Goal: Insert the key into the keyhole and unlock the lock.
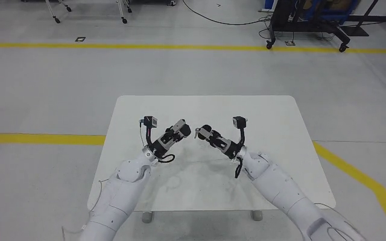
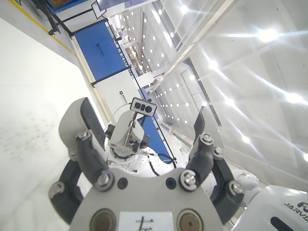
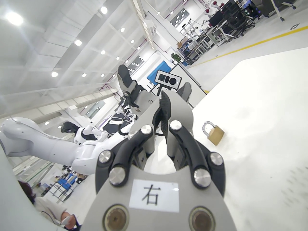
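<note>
A brass padlock (image 3: pixel 215 134) with a silver shackle lies on its side on the white table (image 3: pixel 259 111), to one side of my right gripper. My right gripper (image 3: pixel 164 97) is raised above the table with its fingers pressed together; I cannot tell whether a key sits between the pads. My left gripper (image 2: pixel 142 111) is open with nothing between its fingers. In the top view the left gripper (image 1: pixel 184 129) and the right gripper (image 1: pixel 201 131) face each other tip to tip over the table's middle. The left wrist view shows the right gripper (image 2: pixel 130 131) head-on, close in front.
The white table (image 1: pixel 265 120) is bare around the arms, with faint scuff marks on its surface. Yellow floor lines run behind and beside it. Racks and carts stand far back in the room.
</note>
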Robot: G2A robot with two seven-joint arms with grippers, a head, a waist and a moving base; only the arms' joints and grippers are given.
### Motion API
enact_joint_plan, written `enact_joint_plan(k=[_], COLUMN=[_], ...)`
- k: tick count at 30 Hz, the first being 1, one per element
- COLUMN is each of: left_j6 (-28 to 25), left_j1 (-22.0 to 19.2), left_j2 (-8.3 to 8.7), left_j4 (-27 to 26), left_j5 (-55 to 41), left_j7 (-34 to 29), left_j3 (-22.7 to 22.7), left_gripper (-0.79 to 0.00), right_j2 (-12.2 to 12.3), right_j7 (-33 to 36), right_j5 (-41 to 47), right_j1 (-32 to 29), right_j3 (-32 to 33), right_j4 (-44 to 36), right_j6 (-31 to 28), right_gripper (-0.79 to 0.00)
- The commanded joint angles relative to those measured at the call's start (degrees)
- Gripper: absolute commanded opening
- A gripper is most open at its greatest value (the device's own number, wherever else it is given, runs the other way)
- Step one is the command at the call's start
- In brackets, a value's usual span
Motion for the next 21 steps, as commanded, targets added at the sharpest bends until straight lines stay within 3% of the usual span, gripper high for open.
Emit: enact_joint_plan(k=[1,17,21], left_j6=[0.1,0.2,0.2], left_j1=[-0.3,-1.8,-2.1], left_j2=[0.02,0.05,0.01], left_j4=[0.2,1.4,1.7], left_j5=[1.1,8.1,9.2], left_j7=[-1.0,-1.4,-1.4], left_j3=[0.5,2.4,3.0], left_gripper=[-0.296,-0.413,-0.474], right_j2=[0.1,-0.8,-1.3], right_j7=[2.1,5.6,5.6], right_j5=[1.9,2.7,2.3], right_j1=[0.0,0.1,0.3], right_j3=[0.7,3.4,3.5], right_j4=[0.1,2.3,2.9], right_j6=[0.0,0.0,0.0], right_gripper=[-0.785,-0.785,-0.785])
